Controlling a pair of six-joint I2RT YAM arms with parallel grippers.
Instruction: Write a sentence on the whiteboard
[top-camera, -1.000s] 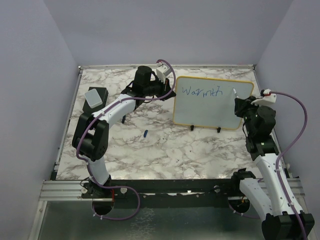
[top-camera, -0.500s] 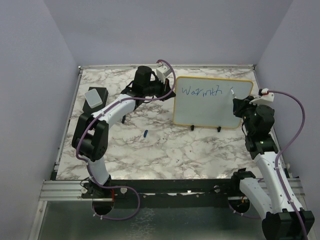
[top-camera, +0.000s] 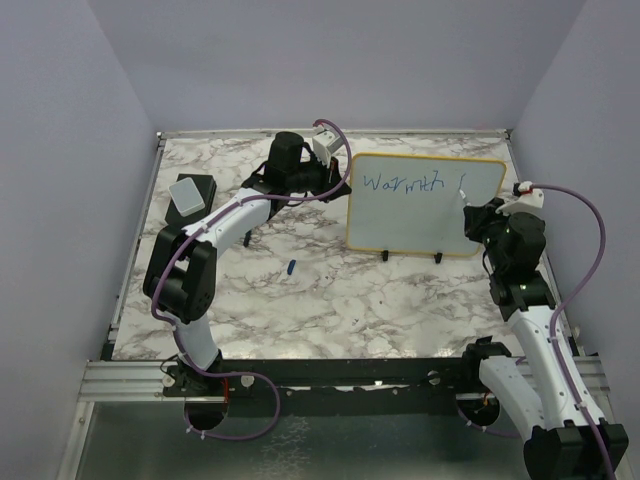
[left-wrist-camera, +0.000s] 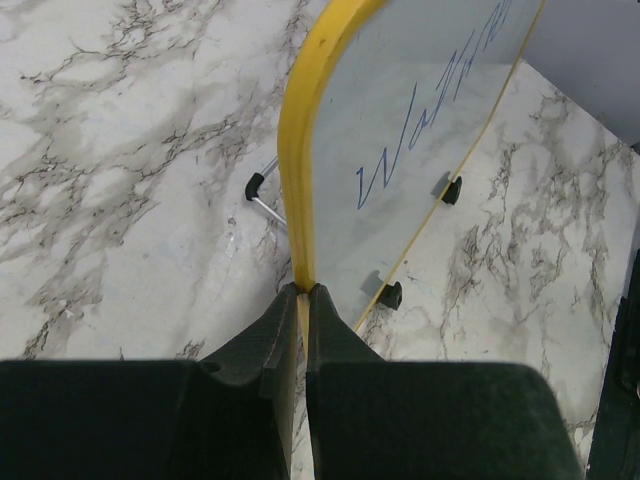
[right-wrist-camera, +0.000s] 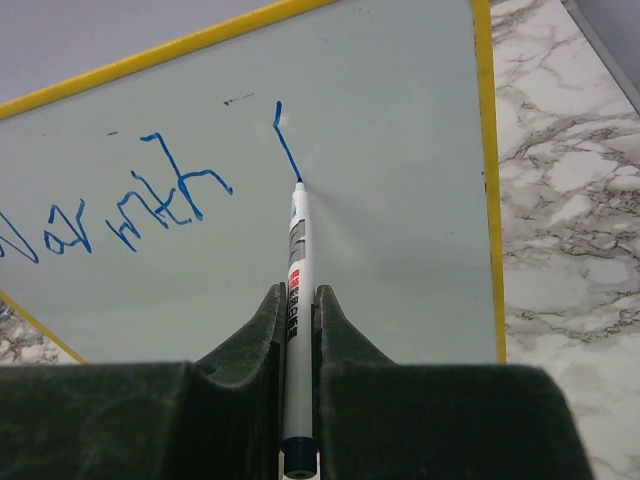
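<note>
One whiteboard (top-camera: 415, 225) stands upright on its two black feet (top-camera: 384, 256) toward the far right of the marble desk (top-camera: 330, 295). It is tilted slightly back, with its face toward the arms. The sentence (top-camera: 403, 184) so far is one blue word, "Warmth", along the top of the board, with one short slanted stroke just to its right.

The left hand (left-wrist-camera: 303, 292) is closed on the board's yellow left edge, and the frame is pinched between its two fingers. The right hand (right-wrist-camera: 293, 292) is clamped around one white marker (right-wrist-camera: 296, 245), which points away from the wrist. The marker's blue tip touches the board at the lower end of that single stroke.

One black eraser block with a grey top (top-camera: 190, 194) lies at the far left of the desk, well apart from the board. One small blue piece, perhaps a cap (top-camera: 290, 267), lies on the marble between the two arms.
</note>
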